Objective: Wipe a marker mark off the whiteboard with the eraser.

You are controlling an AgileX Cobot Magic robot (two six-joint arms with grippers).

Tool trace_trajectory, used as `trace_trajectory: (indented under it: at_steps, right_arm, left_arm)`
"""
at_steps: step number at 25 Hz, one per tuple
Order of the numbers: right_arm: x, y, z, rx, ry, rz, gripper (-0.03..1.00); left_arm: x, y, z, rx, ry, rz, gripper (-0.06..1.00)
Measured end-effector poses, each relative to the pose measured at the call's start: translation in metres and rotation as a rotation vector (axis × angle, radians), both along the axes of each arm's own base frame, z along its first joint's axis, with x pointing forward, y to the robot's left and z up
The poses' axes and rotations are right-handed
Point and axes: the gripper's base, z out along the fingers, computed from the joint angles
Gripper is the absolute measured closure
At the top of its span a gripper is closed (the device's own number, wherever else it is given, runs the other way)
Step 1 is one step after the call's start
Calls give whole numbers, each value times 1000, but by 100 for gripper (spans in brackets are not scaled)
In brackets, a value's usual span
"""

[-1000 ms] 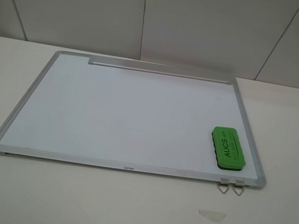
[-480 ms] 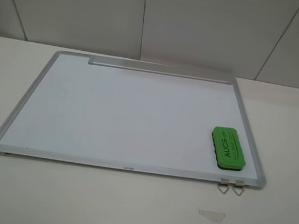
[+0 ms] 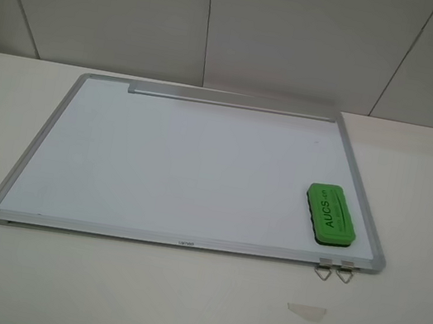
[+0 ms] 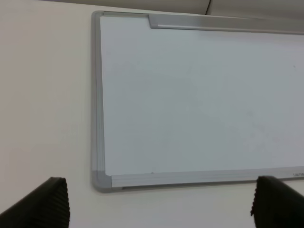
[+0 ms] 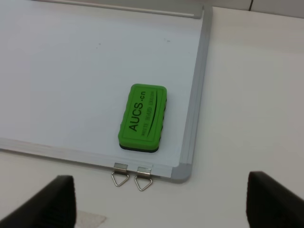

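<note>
Because the right gripper [image 5: 159, 202] stands wide open and empty, just off the whiteboard [image 5: 199, 80] corner, the eraser [image 5: 142, 118] lies directly ahead between its fingers, long axis pointing away; the left gripper [image 4: 159, 204], also open, is farther.

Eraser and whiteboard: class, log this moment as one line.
eraser: flat on whiteboard, near corner, untouched | marker mark: none visible | left pincer: open, empty | right pincer: open, empty, apart from eraser

Smooth white whiteboard [image 3: 182, 164] in brushed metal frame; green eraser [image 5: 142, 117], seemingly matt plastic.
</note>
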Motion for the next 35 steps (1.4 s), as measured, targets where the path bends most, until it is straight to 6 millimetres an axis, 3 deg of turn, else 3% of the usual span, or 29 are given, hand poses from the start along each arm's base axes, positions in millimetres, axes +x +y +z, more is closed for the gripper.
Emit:
trace_trajectory:
  at_steps: [13,21,35]
  right_arm:
    - [-2,-2,0,1,-11,-75,24]
    - [-28,-4,1,20,-172,-122,24]
    - [-28,-4,1,19,-174,-129,24]
  left_arm:
    - [0,0,0,0,0,0,16]
    - [0,0,0,0,0,0,16]
    - [0,0,0,0,0,0,16]
